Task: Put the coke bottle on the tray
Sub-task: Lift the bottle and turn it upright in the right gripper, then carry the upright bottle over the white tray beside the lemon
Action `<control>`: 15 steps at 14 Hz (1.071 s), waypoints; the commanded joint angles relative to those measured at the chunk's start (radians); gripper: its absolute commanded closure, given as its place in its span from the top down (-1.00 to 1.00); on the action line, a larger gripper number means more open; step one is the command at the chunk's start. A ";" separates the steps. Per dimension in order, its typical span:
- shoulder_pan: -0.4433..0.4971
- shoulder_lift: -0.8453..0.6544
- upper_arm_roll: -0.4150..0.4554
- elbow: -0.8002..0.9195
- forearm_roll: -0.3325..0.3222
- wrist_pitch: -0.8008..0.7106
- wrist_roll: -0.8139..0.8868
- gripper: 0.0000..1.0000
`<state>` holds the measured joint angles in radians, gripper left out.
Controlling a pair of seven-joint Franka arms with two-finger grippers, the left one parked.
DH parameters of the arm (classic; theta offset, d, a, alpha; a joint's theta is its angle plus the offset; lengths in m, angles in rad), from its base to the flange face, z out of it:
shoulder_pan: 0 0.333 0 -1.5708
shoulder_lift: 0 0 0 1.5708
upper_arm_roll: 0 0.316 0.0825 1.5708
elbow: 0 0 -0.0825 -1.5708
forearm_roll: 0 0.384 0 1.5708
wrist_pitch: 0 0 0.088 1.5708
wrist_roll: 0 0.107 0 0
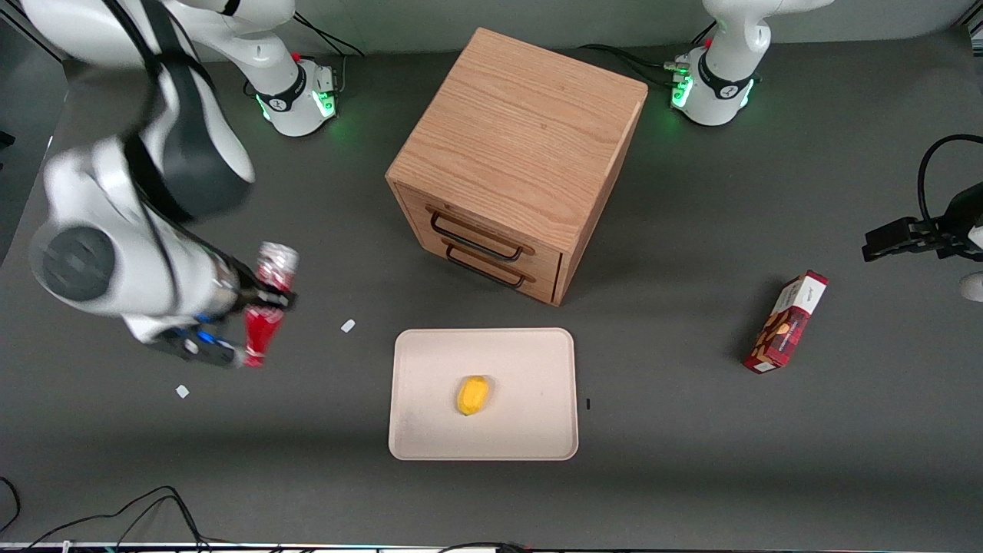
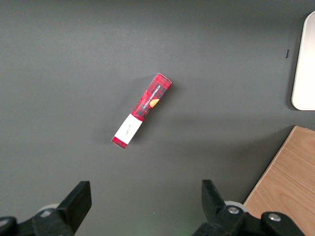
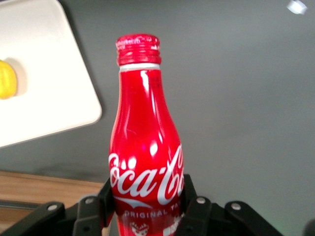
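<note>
My right gripper (image 1: pixel 265 298) is shut on the coke bottle (image 1: pixel 267 307), a slim red bottle with white script, and holds it tilted in the air above the dark table, toward the working arm's end. In the right wrist view the bottle (image 3: pixel 145 147) stands between the black fingers (image 3: pixel 93 211), red cap away from the gripper (image 3: pixel 145 209). The cream-beige tray (image 1: pixel 530 369) lies in front of the wooden cabinet, nearer the front camera, apart from the bottle. A corner of the tray (image 3: pixel 44 93) shows in the wrist view.
A yellow lemon-like fruit (image 1: pixel 472 395) lies on the tray. A wooden drawer cabinet (image 1: pixel 514 153) stands mid-table. A red snack box (image 1: pixel 786 321) lies toward the parked arm's end. Small white scraps (image 1: pixel 348 326) lie on the table near the bottle.
</note>
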<state>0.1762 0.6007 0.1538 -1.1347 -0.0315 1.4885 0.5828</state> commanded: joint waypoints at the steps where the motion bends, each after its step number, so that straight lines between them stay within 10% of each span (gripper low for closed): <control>1: 0.042 0.204 -0.008 0.239 0.008 0.022 0.029 -1.00; 15: 0.106 0.468 -0.005 0.239 0.024 0.481 -0.242 -1.00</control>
<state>0.2804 1.0468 0.1518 -0.9502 -0.0314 1.9690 0.3638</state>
